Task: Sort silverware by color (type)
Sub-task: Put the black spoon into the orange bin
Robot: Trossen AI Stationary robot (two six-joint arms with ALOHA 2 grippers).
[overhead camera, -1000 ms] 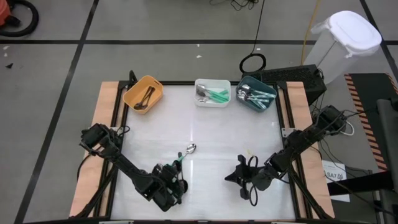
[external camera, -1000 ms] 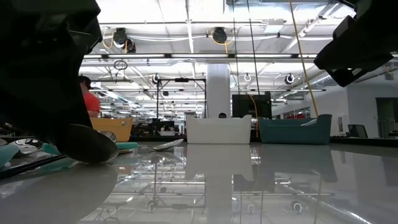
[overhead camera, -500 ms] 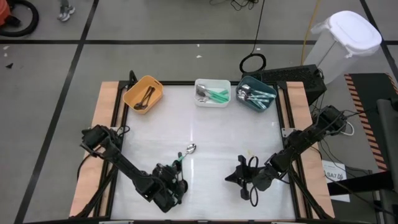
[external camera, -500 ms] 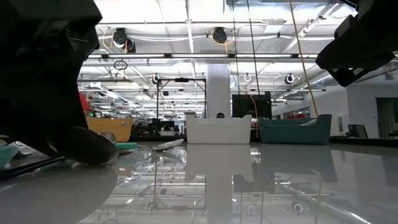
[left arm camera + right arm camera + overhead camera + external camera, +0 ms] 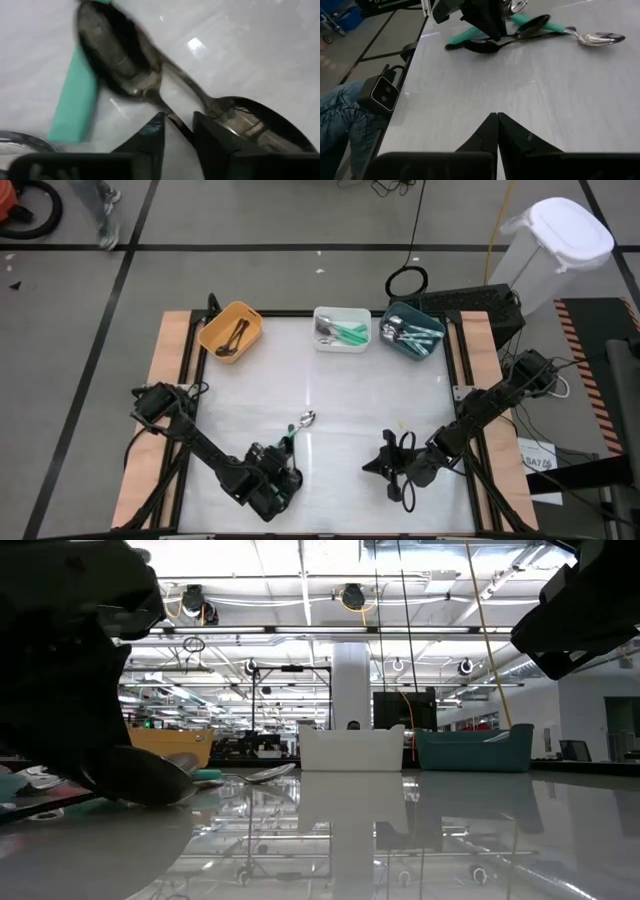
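A few spoons lie in a small cluster (image 5: 292, 442) near the table's front left. They include a black-handled spoon (image 5: 506, 36), a mint-green-handled one (image 5: 75, 100) and a shiny spoon (image 5: 255, 120) whose bowl (image 5: 307, 418) points toward the far edge. My left gripper (image 5: 177, 120) slants down over the cluster with its fingers close on either side of the black-handled spoon's stem. My right gripper (image 5: 496, 116) is shut and hangs above the bare table at front right (image 5: 372, 466), touching nothing. My left gripper has the black-handled spoon's thin stem (image 5: 172, 116), a little behind the bowl (image 5: 107, 50), between its two fingertips. The fingers come slanting down from the table's near side and stand across the stem. The spoon lies flat on the table among the others.
Along the far edge stand an orange bin (image 5: 231, 330), a white bin (image 5: 341, 328) and a teal bin (image 5: 412, 332), each with spoons in it. The white table between the bins and the grippers is bare. A white lidded bin (image 5: 560, 240) stands on the floor at far right.
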